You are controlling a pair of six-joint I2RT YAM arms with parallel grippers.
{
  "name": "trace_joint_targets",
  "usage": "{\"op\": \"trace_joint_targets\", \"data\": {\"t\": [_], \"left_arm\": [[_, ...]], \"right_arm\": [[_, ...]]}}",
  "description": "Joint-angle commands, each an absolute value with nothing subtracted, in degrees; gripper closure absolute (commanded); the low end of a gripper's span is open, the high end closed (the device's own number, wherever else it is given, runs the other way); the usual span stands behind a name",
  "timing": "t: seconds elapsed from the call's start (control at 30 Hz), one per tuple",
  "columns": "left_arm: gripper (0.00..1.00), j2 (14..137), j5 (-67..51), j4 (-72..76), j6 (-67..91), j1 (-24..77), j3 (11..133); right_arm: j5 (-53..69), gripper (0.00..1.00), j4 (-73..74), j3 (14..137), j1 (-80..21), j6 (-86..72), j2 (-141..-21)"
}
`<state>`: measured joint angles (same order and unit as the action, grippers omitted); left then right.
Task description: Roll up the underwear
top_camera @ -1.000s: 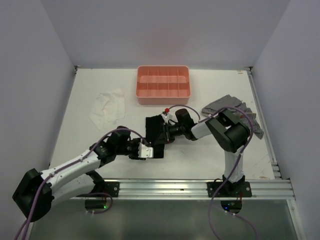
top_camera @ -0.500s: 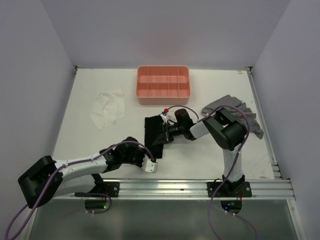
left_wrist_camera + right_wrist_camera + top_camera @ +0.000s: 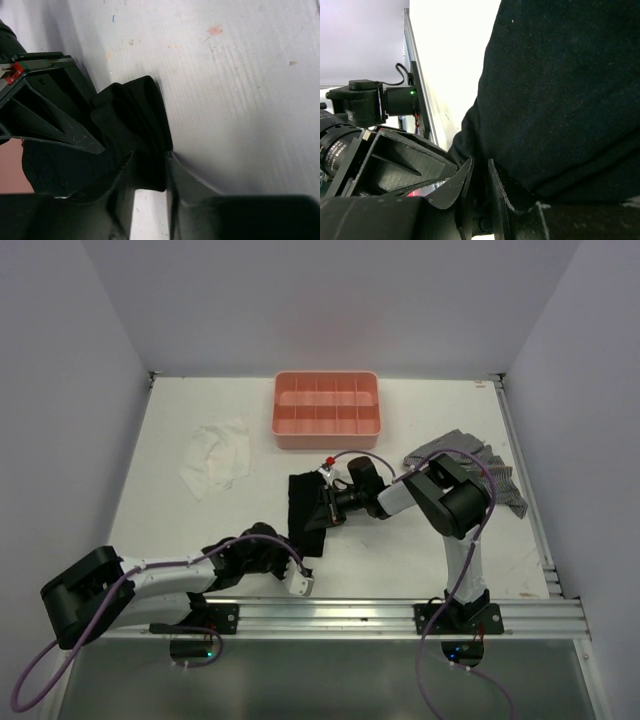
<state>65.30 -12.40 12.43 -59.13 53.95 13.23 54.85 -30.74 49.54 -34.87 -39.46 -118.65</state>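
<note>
The black underwear (image 3: pixel 301 512) lies folded into a narrow strip in mid-table, running front to back. My right gripper (image 3: pixel 326 508) comes in from the right and is shut on the strip's right edge; in the right wrist view its jaws (image 3: pixel 481 167) pinch a fold of the underwear (image 3: pixel 560 90). My left gripper (image 3: pixel 303 568) sits at the strip's near end. In the left wrist view its jaws (image 3: pixel 149 160) stand narrowly apart, and the end of the underwear (image 3: pixel 135 115) fills the gap between them. The right gripper's fingers (image 3: pixel 45 110) show at the left of that view.
A pink tray (image 3: pixel 327 439) with dividers stands behind the underwear. A thin white cloth (image 3: pixel 215 455) lies at the back left and a grey checked cloth (image 3: pixel 505 478) at the right. A metal rail (image 3: pixel 400 615) runs along the near edge, just in front of the left gripper.
My left gripper has come down toward the table at the underwear's near end, and its jaws have narrowed. The right gripper has barely moved.
</note>
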Motion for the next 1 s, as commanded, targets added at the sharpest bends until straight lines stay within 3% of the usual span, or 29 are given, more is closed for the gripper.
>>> {"op": "trace_joint_targets", "data": {"t": [0.0, 0.13, 0.17, 0.33, 0.47, 0.63, 0.97], "left_arm": [[0.72, 66.0, -11.16, 15.91, -61.0, 54.84, 11.69], [0.97, 65.39, -12.21, 12.16, -59.42, 55.28, 13.7], [1.0, 64.96, -12.56, 10.91, -57.59, 55.28, 15.28], [1.0, 62.49, -16.6, 2.48, -49.33, 55.2, 20.21], [1.0, 63.28, -19.33, -4.65, -40.72, 55.11, 26.09], [1.0, 68.28, -29.25, -10.71, -36.74, 51.25, 31.45], [1.0, 84.61, -43.41, -19.24, -36.03, 39.65, 43.06]], "right_arm": [[47.81, 0.77, -22.41, 48.08, -35.42, -34.54, -122.17], [47.98, 0.75, -19.44, 49.39, -35.51, -32.26, -120.07], [48.08, 0.69, -18.21, 49.92, -35.42, -30.17, -119.36], [47.81, 0.37, -5.12, 55.45, -34.37, -19.62, -112.34], [48.34, 0.22, 5.43, 59.23, -32.09, -9.86, -105.22], [49.04, 0.16, 16.78, 59.33, -26.65, 4.47, -96.16], [50.36, 0.17, 29.0, 51.34, -23.99, 23.72, -81.22]]}}
